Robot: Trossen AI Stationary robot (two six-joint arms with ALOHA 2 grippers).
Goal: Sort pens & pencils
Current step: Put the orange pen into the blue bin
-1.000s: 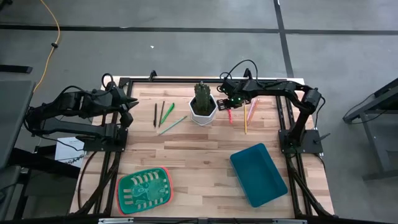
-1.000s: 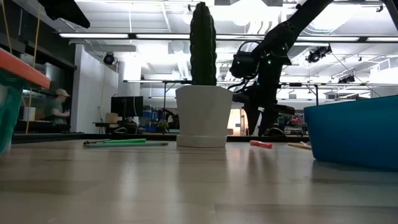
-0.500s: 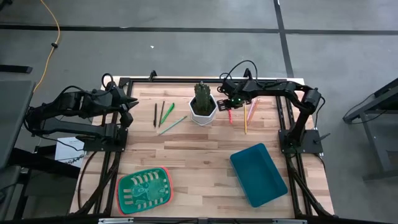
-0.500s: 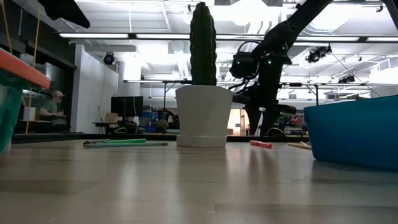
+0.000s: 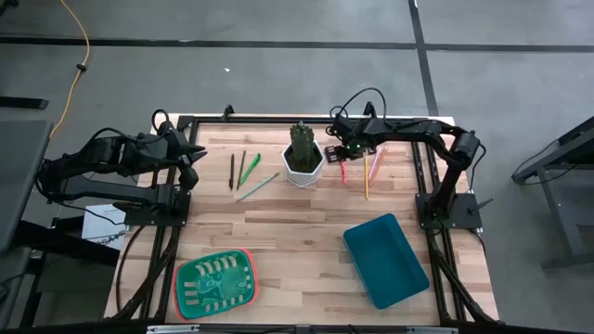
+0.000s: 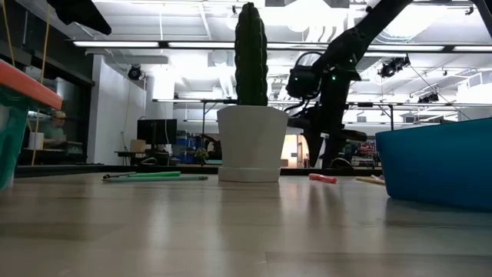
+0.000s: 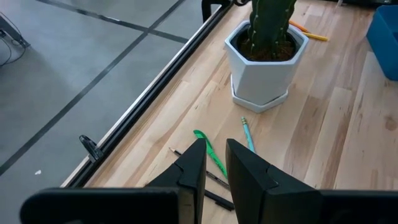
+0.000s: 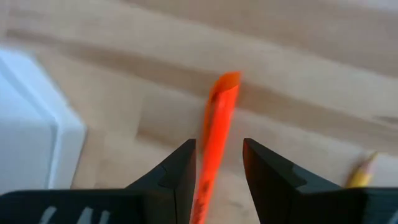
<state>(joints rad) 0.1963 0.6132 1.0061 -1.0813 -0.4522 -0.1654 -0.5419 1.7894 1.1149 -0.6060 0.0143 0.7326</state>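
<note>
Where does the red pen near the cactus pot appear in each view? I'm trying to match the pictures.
High view: red pen just right of the white cactus pot, below the right end effector.
Low view: short red stick right of the pot.
Left wrist view: small orange-red stick just beyond the pot, at its upper right.
Right wrist view: centred between the open fingers.
Shared landmark: the pot.

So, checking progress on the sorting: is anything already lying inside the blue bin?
No, the high view shows the blue bin holding nothing, with only its bare teal floor visible.
</note>
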